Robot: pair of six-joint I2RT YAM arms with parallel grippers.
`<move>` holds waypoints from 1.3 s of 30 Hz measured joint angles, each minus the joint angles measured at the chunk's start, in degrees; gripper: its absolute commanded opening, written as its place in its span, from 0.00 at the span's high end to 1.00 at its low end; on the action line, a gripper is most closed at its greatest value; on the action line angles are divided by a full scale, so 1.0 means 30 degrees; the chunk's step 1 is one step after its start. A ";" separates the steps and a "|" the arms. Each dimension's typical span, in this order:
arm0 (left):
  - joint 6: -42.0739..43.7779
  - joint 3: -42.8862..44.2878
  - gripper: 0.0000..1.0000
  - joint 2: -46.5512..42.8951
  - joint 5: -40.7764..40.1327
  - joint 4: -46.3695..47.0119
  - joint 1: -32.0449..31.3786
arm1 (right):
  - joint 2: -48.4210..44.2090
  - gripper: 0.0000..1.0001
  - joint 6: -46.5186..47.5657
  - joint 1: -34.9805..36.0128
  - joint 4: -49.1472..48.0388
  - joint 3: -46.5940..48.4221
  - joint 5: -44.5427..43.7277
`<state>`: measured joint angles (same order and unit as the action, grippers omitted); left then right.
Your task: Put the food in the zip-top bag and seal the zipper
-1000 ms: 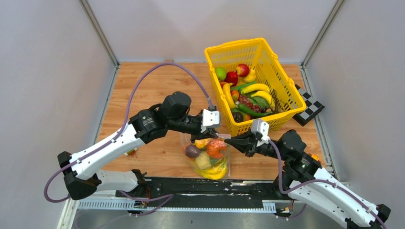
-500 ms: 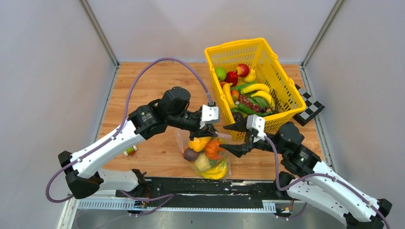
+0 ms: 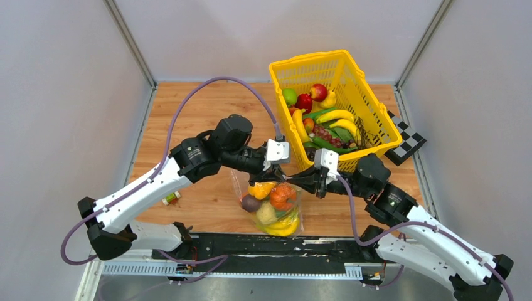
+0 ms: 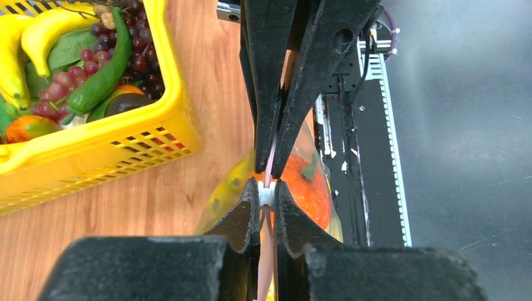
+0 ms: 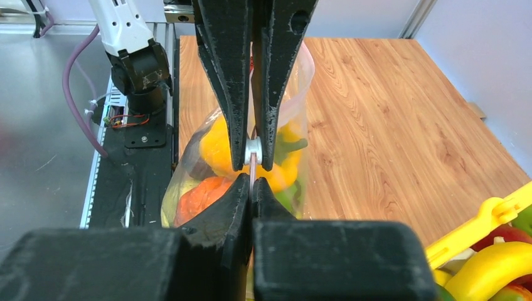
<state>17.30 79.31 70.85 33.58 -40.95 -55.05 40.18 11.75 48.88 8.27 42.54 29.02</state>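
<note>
Between the pinching jaws of the left gripper [image 4: 267, 188] and the right gripper [image 4: 271, 169], the zipper [image 4: 266, 195] shows only as a thin sliver and a white nub. Black fingers [image 4: 238, 219] cover the rest, so whether it is pressed closed cannot be told. Below the jaws, the zip-top bag [image 5: 295, 81] and the food [image 4: 307, 188] are half hidden. Beside the jaws, the yellow basket [image 4: 125, 144] runs off the wrist picture's edge. From above, a small object [image 3: 169, 199] by the left arm is too tiny to identify.
</note>
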 measured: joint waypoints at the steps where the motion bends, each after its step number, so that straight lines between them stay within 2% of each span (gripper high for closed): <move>1: 0.0007 0.0000 1.00 -0.0029 -0.0044 0.0000 -0.0022 | -0.0102 1.00 -0.0015 0.0000 0.0044 0.0000 -0.0036; 7: 0.0087 -0.0466 1.00 -0.0947 -0.1231 0.0109 -0.0197 | -0.1100 1.00 -0.0401 0.0036 0.0080 -0.0277 -0.0750; 22: -0.0248 -0.3322 0.99 -0.5391 -0.4962 -0.0255 -0.0240 | -0.3468 1.00 -0.1778 0.0058 -0.0736 -0.1880 -0.3220; 30: -0.1297 -0.5107 0.96 -0.7992 -0.7329 -0.0583 -0.0233 | -0.3657 1.00 -0.2550 0.0058 -0.0903 -0.2208 -0.4983; 39: -0.2419 -0.5603 0.95 -0.9500 -1.0746 -0.2164 -0.0233 | -0.3446 1.00 -0.3045 0.0058 -0.0867 -0.2280 -0.6433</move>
<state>10.04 62.50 42.35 1.34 -47.44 -55.75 29.85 2.61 49.06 5.67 35.70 9.72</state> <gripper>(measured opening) 0.087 0.022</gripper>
